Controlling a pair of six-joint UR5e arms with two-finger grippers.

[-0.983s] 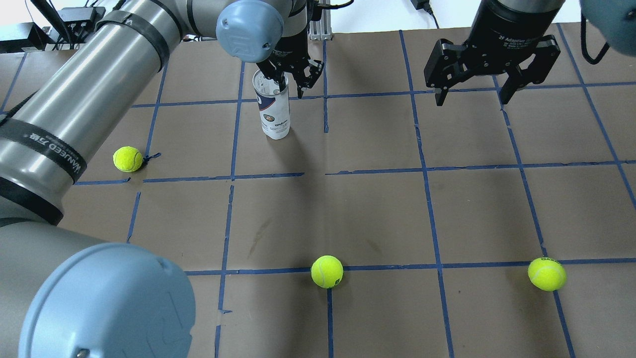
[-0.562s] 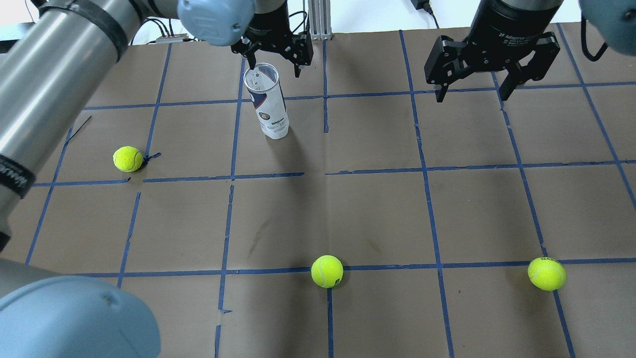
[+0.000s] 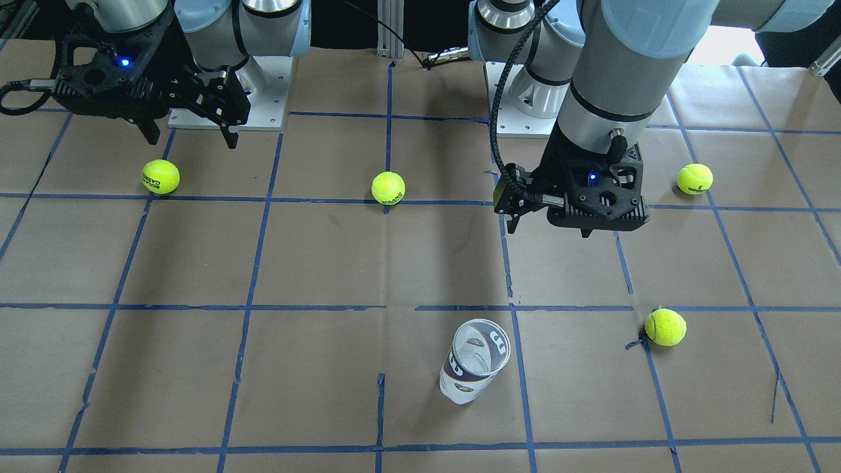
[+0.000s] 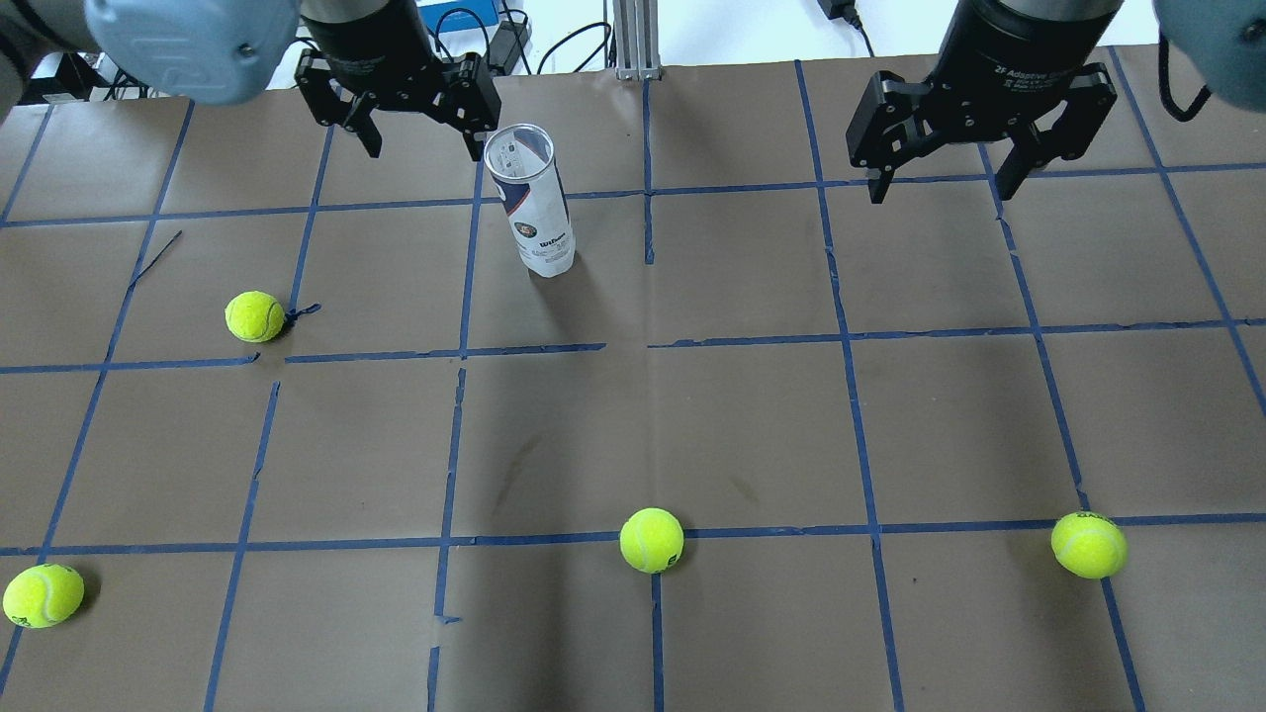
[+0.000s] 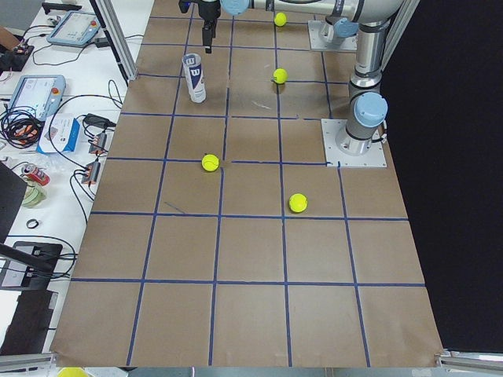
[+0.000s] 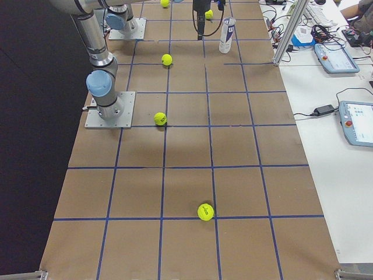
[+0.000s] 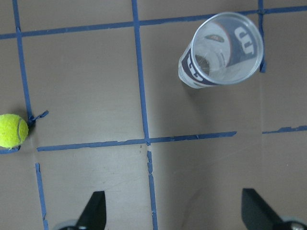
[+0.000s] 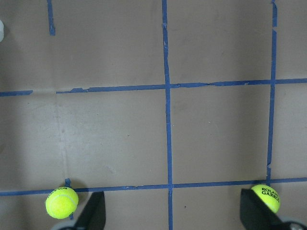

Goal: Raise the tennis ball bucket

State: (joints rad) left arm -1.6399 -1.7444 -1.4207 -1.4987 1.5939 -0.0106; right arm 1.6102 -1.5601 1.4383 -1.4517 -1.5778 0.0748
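Table: brown paper, gridded with blue tape.
Right gripper: jaws spread wide, empty, above the right part of the robot's side.
Left gripper: jaws apart, holding nothing, well above the bucket and off to one side.
Tennis ball bucket: upright, empty, standing toward the far edge.
Tennis balls: four; three along the robot's edge.
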